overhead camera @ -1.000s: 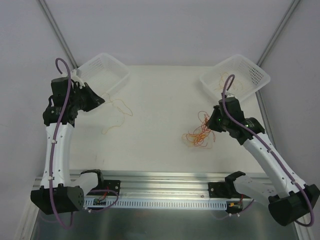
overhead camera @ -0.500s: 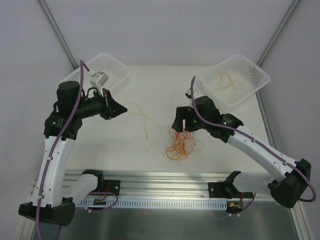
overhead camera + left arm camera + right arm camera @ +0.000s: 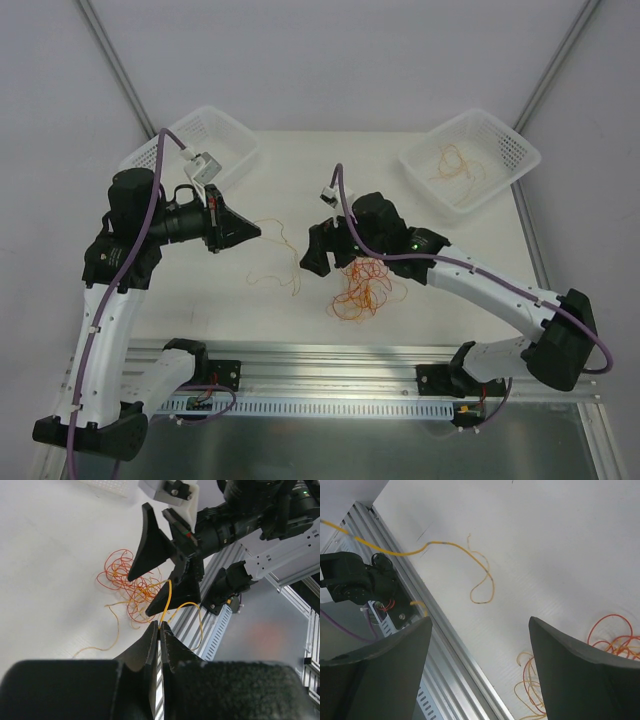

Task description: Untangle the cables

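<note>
Right hand (image 3: 307, 250), wide open, just beside the tangled cables (image 3: 362, 290).

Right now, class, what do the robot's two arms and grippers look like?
The left arm and right arm have white shells with black joint housings, and a thick purple cable runs along each. The left gripper and right gripper each carry two black wedge-shaped fingers. The right wrist shows a green light.

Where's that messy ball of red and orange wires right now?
Seen from above, the tangle lies on the table near its front middle, right beside the right gripper.
</note>
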Robot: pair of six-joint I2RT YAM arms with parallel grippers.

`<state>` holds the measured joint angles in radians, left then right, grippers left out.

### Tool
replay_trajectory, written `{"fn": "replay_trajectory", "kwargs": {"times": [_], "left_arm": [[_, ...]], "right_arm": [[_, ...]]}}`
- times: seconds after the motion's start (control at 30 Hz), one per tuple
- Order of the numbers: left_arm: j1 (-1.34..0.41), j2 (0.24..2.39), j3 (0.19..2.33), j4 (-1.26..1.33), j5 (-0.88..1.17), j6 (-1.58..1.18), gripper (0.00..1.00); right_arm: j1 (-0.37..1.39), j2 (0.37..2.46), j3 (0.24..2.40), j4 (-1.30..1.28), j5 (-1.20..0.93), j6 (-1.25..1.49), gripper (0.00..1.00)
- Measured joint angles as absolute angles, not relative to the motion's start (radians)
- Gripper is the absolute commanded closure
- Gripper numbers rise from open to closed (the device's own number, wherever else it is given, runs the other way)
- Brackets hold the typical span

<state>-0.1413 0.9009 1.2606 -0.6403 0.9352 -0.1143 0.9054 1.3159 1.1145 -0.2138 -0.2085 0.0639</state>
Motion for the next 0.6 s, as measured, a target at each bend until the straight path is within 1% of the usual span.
{"fn": "replay_trajectory", "kwargs": {"times": [0.17, 0.47, 0.53, 0.6], "left_arm": [[-0.146, 0.901, 1.261, -0.64, 0.964, -0.114, 1.0], [-0.165, 0.9, 1.261, -0.641, 0.996, -0.114, 1.0], [-0.165, 0.9, 1.261, -0.641, 0.999, -0.114, 1.0], [-0.165, 0.9, 1.261, -0.641, 1.006, -0.114, 1.0]], "right_arm": [[0.911, 1.389, 1.131, -0.167, -0.252, 0.062, 0.18], [0.918, 1.456, 1.172, -0.076, -0.271, 0.063, 0.18], [0.918, 1.471, 1.18, -0.065, -0.266, 0.063, 0.2], [0.919, 1.492, 1.189, -0.048, -0.263, 0.062, 0.23]]}}
